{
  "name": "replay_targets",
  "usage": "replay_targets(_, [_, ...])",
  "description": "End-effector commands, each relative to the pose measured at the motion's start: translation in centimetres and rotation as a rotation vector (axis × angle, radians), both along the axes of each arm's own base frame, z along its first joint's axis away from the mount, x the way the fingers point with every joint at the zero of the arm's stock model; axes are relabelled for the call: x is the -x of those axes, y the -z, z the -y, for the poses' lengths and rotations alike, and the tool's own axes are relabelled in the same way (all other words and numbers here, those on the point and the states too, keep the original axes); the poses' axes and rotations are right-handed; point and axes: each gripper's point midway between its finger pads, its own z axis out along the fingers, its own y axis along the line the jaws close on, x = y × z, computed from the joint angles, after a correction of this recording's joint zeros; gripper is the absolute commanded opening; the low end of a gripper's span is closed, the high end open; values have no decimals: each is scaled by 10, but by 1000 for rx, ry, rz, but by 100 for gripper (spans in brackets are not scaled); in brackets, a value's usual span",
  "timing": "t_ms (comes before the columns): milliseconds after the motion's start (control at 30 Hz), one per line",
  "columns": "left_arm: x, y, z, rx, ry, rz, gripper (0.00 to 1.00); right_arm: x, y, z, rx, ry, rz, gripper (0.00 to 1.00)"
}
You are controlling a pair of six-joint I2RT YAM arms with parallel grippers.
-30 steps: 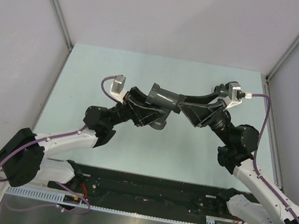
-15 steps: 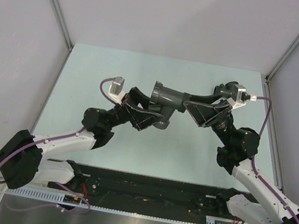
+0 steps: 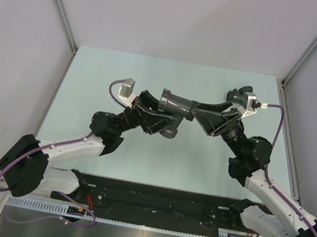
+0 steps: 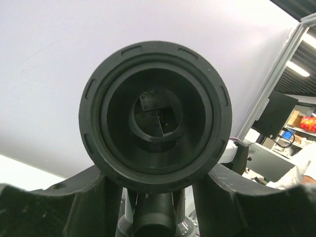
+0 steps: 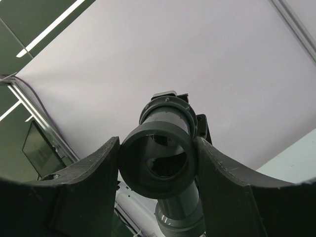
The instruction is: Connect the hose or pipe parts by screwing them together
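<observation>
The flared-end tube [image 3: 178, 104] hangs in the air between the two sets of jaws, well above the worktop [image 3: 154, 72]. Its wide ribbed rim sits in the left jaws, whose fingers [image 4: 74, 197] touch it low on both sides, so they look closed on it at a middling spread. The right jaws are closed part-way on the round end at the far side. I take the rimmed end for the branched fitting [image 3: 169, 133], whose side port hangs below the tube, just under the left jaws.

The joint itself is hidden between the two grips, so I cannot tell how far the threads have taken.

The danger I see is crossing the thread: from above, tube and right jaws meet at a slight bend, and turning on that would jam it. The other is a slackened grip — with nothing beneath, a loosened part would drop to the worktop.
</observation>
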Motion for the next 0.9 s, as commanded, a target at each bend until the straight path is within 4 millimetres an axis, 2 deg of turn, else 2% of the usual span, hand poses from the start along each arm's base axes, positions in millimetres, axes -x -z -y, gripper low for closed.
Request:
replay_targets(0, [18,-35,-7,109,40,114,50,6,-16,9,-50,27,51,0])
replay_targets(67, [20,-34,-3,98,58,118,42,6,-17,9,-54,27,49,0])
replay_targets(100, [20,-33,-3,97,62,114,25,6,-17,9,-59,25,49,0])
replay_targets(200, [20,-32,-1,92,68,117,1,6,-18,9,-62,21,50,0])
replay_targets(333, [21,-33,-4,101,63,106,1,5,-14,11,-49,33,42,13])
replay_targets(433, [23,-32,-8,102,55,113,0,2,-8,11,-27,49,33,18])
replay_targets(500, [26,-28,-7,89,63,119,0,1,-4,10,-12,51,25,15])
replay_targets(533, [26,-26,-6,83,68,118,1,2,-4,10,-9,48,29,7])
replay_targets(567, [25,-25,-4,77,76,117,0,3,-5,10,-13,44,31,4])
replay_targets(600, [27,-20,0,57,98,123,1,4,-7,10,-19,40,35,3])
replay_targets(633, [26,-18,2,48,110,119,7,5,-8,12,-26,39,37,2])
replay_targets(667, [27,-18,3,46,121,115,35,7,-12,13,-39,36,44,2])
replay_targets(700, [25,-15,5,40,125,99,45,7,-12,14,-43,38,47,2])
replay_targets(733, [24,-14,6,39,132,88,49,8,-14,15,-47,39,51,2])
replay_targets(867, [22,-8,7,31,135,58,54,6,-13,14,-45,35,42,1])
